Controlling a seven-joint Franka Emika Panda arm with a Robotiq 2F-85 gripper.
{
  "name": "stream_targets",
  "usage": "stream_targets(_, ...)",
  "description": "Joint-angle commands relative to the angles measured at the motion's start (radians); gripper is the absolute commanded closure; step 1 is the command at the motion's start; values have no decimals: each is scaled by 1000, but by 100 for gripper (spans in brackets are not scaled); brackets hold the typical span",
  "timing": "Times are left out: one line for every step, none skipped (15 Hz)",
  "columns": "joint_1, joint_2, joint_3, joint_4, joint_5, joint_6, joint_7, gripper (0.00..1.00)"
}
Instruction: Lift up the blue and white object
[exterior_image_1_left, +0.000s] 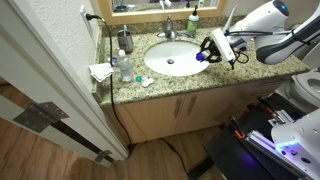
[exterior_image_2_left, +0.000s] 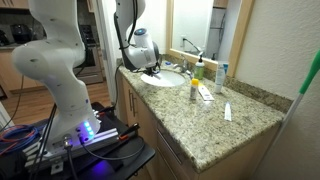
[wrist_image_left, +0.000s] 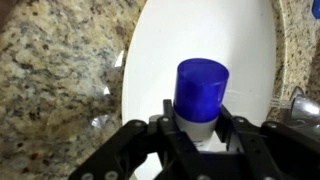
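The blue and white object (wrist_image_left: 200, 95) is a small cylinder with a bright blue end and a white body. My gripper (wrist_image_left: 198, 128) is shut on its white part and holds it in the air over the white sink basin (wrist_image_left: 190, 35). In an exterior view the gripper (exterior_image_1_left: 213, 51) hangs above the right rim of the sink (exterior_image_1_left: 170, 59), with the blue end (exterior_image_1_left: 200, 57) showing at its fingers. In the other exterior view the gripper (exterior_image_2_left: 150, 67) is over the sink (exterior_image_2_left: 168, 79); the object is too small to make out there.
The granite counter (exterior_image_1_left: 190, 82) holds a clear bottle (exterior_image_1_left: 123, 67), a green soap dispenser (exterior_image_1_left: 125, 42), a faucet (exterior_image_1_left: 168, 32) and a folded cloth (exterior_image_1_left: 100, 72). Bottles (exterior_image_2_left: 197, 70) and a long flat white tube (exterior_image_2_left: 204, 92) stand past the sink. A wall and mirror are behind.
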Motion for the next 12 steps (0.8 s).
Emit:
stream_targets(-212, -28, 119, -24, -280, 5, 44, 84)
stream_targets(-311, 48, 206, 16, -370, 0, 53, 84)
stream_targets(-376, 132, 261, 59, -460, 0, 62, 84)
stream_targets(-447, 184, 320, 76, -530, 0, 75, 84)
stream_targets(-518, 222, 378, 79, -592, 0, 84, 84)
stream_targets(-588, 267, 440, 84, -640, 1, 93, 84)
stream_targets(-656, 311, 497, 81, -686, 1, 107, 84)
stream_targets(-726, 357, 553, 72, -731, 1, 125, 84)
stream_targets(-797, 406, 604, 59, -778, 1, 143, 84)
stream_targets(-866, 447, 653, 38, -819, 2, 177, 84)
stream_targets(-920, 486, 691, 22, -859, 2, 220, 84)
stream_targets(-959, 519, 700, -12, -824, 3, 186, 84)
